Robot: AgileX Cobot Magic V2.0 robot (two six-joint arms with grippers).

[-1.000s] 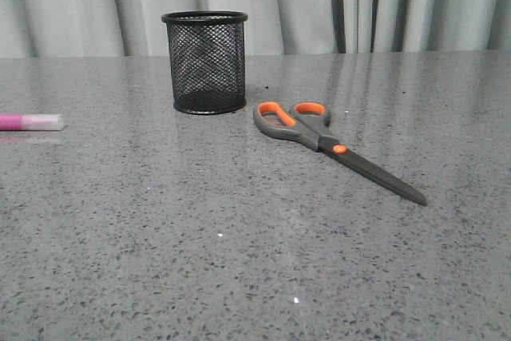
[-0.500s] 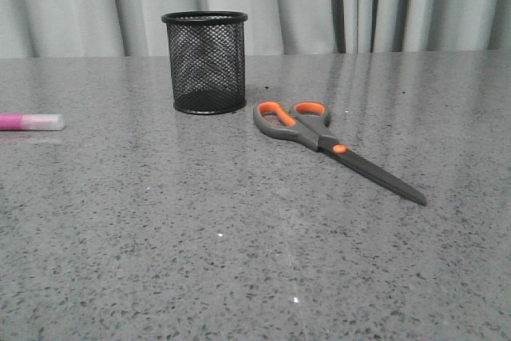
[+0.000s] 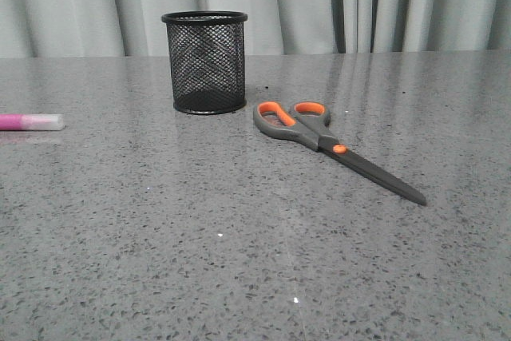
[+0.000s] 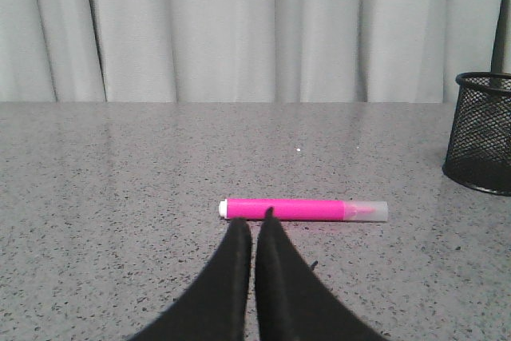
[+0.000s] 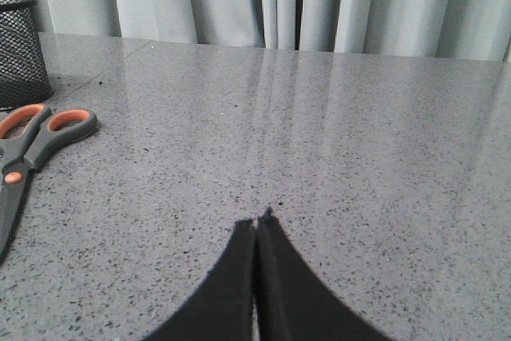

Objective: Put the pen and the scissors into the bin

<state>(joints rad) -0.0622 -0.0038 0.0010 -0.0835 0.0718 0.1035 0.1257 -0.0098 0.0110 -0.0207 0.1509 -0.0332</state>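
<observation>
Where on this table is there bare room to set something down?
The near grey stone tabletop is bare, as is the stretch between magenta pen and black mesh cup. Tightest: grey-orange scissors handles beside the cup.

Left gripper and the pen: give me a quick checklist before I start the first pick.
1. Pen lying flat on the table, apart from everything else: ok.
2. Left gripper open for the grasp: not ok, its fingers are closed together, just short of the pen.
3. Mesh cup upright, nothing seen through the mesh: ok.
4. Scissors out of the left arm's way, lying beside the cup with blades closed: ok.
5. Right gripper parked away from the scissors, shut over bare table: ok.
6. Whether the pen's cap is pushed on tight: cannot tell.
</observation>
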